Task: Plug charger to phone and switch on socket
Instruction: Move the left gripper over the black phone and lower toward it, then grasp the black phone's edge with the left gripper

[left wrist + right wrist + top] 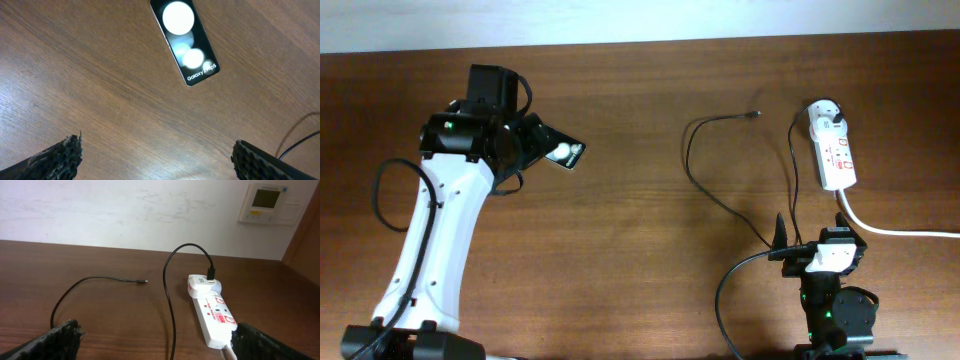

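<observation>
Phone (567, 155) lies flat at about 10 o'clock on the worktop (620, 250). The left end effector (157, 155) hovers over it spread wide, holding nothing, and the phone is ahead of its fingers rather than between them. It looks rigid, light and glossy, so probably slippery; the long edges seem the safest hold.

Charger (165, 280) is a thin, limp cable whose tip (144, 282) rests free at 1 o'clock, well apart from the phone. Its adapter (204, 284) already sits in the socket (837, 155) at 2 o'clock. I would take the cable just behind the tip, since any hold farther back would likely let it flop. The right end effector (160, 337) waits at 5 o'clock, also wide and empty.

The worktop is smooth brown wood, so the phone may slide if pushed. Behind it is a white wall with a control panel (270, 202).
</observation>
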Controlling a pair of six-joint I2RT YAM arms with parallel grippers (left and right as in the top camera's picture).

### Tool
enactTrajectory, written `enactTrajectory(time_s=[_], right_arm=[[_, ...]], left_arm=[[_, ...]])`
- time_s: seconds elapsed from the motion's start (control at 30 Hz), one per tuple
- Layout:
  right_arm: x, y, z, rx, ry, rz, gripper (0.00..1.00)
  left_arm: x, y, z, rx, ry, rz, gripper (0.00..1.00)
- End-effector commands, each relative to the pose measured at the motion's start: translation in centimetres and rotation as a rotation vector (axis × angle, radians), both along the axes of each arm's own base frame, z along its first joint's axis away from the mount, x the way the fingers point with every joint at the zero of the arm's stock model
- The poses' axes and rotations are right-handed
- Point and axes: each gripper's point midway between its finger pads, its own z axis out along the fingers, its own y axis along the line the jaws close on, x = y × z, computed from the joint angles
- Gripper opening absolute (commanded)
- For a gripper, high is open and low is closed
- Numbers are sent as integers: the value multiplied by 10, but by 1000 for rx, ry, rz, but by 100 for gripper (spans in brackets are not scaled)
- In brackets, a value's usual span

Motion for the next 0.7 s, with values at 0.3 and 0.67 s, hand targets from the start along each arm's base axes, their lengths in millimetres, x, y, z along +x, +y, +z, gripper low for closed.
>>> enactTrajectory(time_s=[0.3, 0.67], right_arm=[[0, 2, -4, 4, 6, 11, 99], [0, 2, -4, 4, 6, 11, 99]], left_arm=[[38, 4, 47, 34, -163, 5, 100], [94, -4, 50, 13, -187, 30, 100]])
